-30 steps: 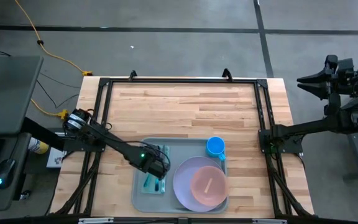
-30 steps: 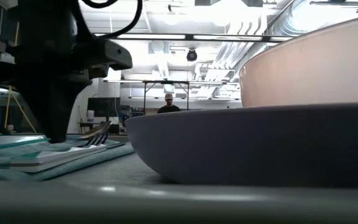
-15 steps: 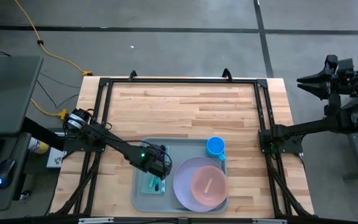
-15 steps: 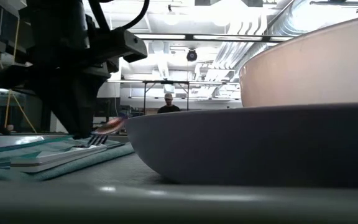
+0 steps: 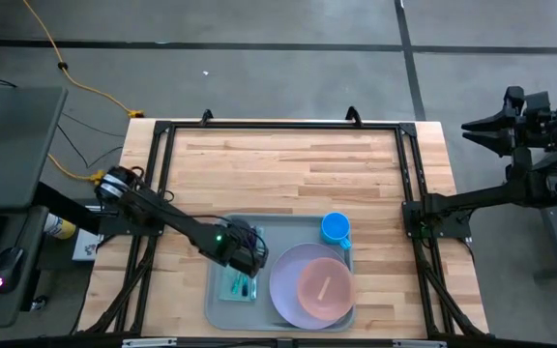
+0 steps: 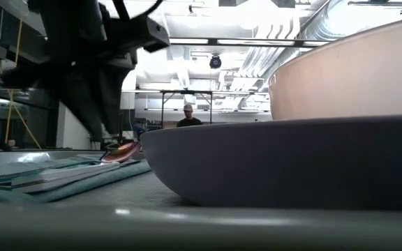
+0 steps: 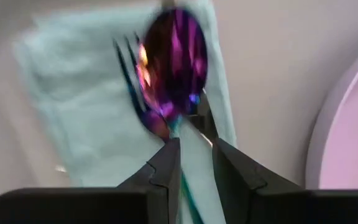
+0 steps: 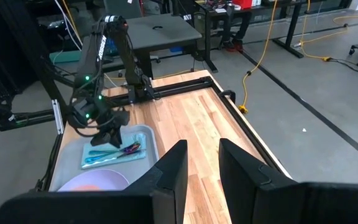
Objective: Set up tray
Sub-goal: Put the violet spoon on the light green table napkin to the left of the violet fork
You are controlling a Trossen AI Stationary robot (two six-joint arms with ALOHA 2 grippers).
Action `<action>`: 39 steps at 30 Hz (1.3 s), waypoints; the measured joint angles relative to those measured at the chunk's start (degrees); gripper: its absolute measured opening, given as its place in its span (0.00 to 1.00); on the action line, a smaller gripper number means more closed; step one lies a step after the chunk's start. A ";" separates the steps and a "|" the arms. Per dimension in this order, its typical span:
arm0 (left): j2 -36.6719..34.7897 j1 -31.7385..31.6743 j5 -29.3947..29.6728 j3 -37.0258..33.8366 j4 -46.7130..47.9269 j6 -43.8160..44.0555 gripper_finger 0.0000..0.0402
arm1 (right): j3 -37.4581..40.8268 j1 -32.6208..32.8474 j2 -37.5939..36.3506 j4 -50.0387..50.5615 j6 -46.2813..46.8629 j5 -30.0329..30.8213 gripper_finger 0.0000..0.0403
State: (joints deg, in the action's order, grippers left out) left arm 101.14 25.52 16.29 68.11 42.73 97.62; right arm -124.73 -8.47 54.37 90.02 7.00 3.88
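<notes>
The pale grey-blue tray [image 5: 288, 232] lies at the table's near edge. On its left part a folded teal cloth [image 5: 233, 287] carries an iridescent purple spoon [image 7: 173, 62] and a fork [image 7: 126, 56], lying side by side. My left gripper [image 5: 247, 259] hovers just above the cloth, open by a narrow gap [image 7: 196, 152]. The spoon's handle [image 7: 184, 140] shows through that gap, below the fingers. In the low view the spoon's bowl [image 6: 121, 148] rests low on the cloth [image 6: 61, 178]. My right gripper [image 5: 472, 126] waits beyond the table's right edge, slightly open [image 8: 202, 162].
A round lavender plate [image 5: 286, 290] with a pink bowl [image 5: 322, 287] fills the tray's right part. A blue cup [image 5: 335, 228] stands in its far right corner. The wooden table top [image 5: 288, 164] stretches beyond the tray. A person [image 6: 189, 118] stands far off in the room.
My left gripper has risen off the cloth and drawn a little toward the table's far edge. The spoon's bowl end flicked up half a second ago and now lies low on the cloth again, beside the fork.
</notes>
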 joint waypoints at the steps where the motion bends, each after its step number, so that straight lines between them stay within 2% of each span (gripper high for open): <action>1: -0.37 0.00 1.13 0.69 1.78 -0.22 0.30 | 0.00 0.00 0.00 -0.01 -0.01 -0.02 0.17; 6: -1.37 -0.02 5.77 4.94 10.74 -2.41 0.29 | -0.02 0.00 0.00 0.00 -0.54 0.00 0.17; 11: -1.35 -0.47 9.38 7.65 11.70 -11.20 0.23 | 0.00 0.00 0.00 0.00 -1.06 0.12 0.17; 15: -1.38 -2.20 8.40 8.14 8.53 -24.70 0.17 | -0.01 0.00 0.00 0.00 -1.08 0.54 0.17; 19: -1.37 -5.19 4.89 8.16 4.04 -39.97 0.13 | -0.01 0.00 0.07 0.00 -0.74 0.55 0.17; 23: -1.35 -8.86 2.91 9.38 3.94 -47.43 0.10 | -0.04 0.00 0.84 -0.02 0.32 0.42 0.17; 27: -4.70 -11.41 8.44 11.64 3.94 -54.50 0.07 | -0.04 0.00 1.95 -0.02 0.45 0.04 0.17; 30: -10.45 -11.69 16.52 12.04 7.01 -56.84 0.06 | -0.04 0.00 2.97 -0.02 0.47 0.03 0.17; 35: -22.91 -9.03 29.76 10.31 21.14 -49.10 0.08 | -0.04 0.00 5.20 0.00 0.98 -0.60 0.17; 39: -32.15 -4.35 34.38 6.27 26.24 -44.60 0.09 | -0.04 0.00 7.66 -0.01 1.82 -3.46 0.17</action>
State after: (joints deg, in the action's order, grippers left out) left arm 68.98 21.17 50.67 74.38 68.96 53.02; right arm -124.77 -8.47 62.03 90.00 8.82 0.42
